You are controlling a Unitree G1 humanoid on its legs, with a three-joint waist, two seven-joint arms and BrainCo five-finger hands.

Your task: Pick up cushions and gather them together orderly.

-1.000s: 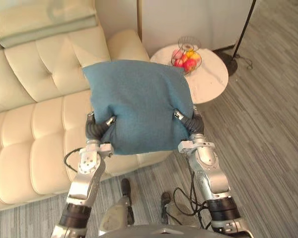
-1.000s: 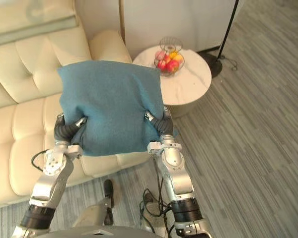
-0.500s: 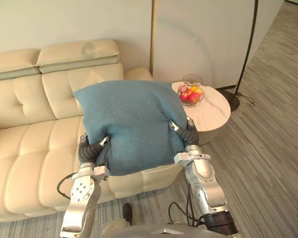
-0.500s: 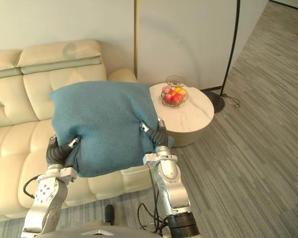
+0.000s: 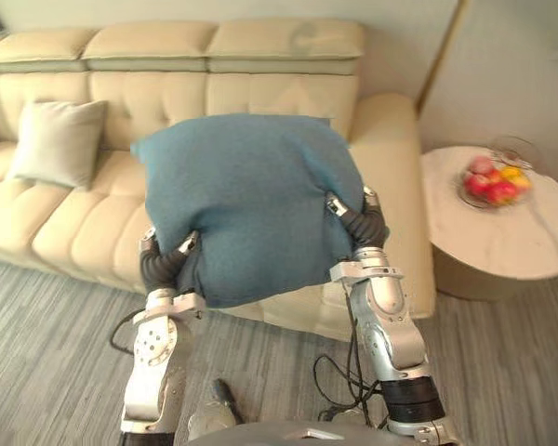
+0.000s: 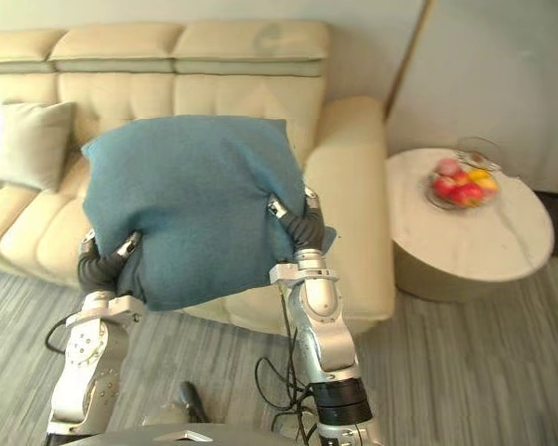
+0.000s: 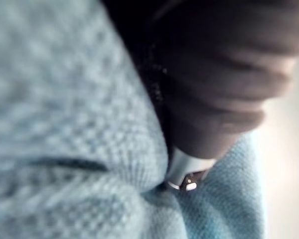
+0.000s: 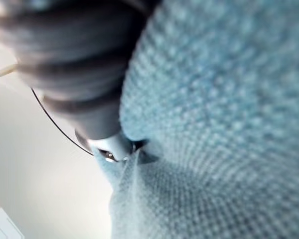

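Holding the blue cushion (image 5: 251, 195) up in the air between both hands, we stand facing the cream sofa (image 5: 288, 88). Our left hand (image 5: 165, 263) grips the cushion's lower left corner and our right hand (image 5: 365, 226) grips its right edge a little higher, so the cushion hangs slightly tilted, with its broad face turned up toward us. On each side a thumb lies curled over the near face, the left thumb (image 5: 187, 244) and the right thumb (image 5: 336, 206) both pressing a dent into the cloth. The fingers are hidden behind the cushion, so each hand pinches the cloth between thumb and fingers. In the left wrist view the knitted blue fabric (image 7: 65, 99) bulges right against the hand's dark cover (image 7: 214, 74). The right wrist view shows the same weave (image 8: 214, 124) pressed against that hand (image 8: 79, 64).

The cushion touches neither the sofa nor the floor (image 5: 56, 353), and it hides the middle of the sofa's seat from us. A pale grey cushion (image 5: 58, 141) leans upright against the sofa's backrest on the left, well apart from the blue one. To the right, just beside the sofa's armrest, stands a small round white side table (image 5: 530, 242) bearing a wire basket of fruit (image 5: 493, 181).
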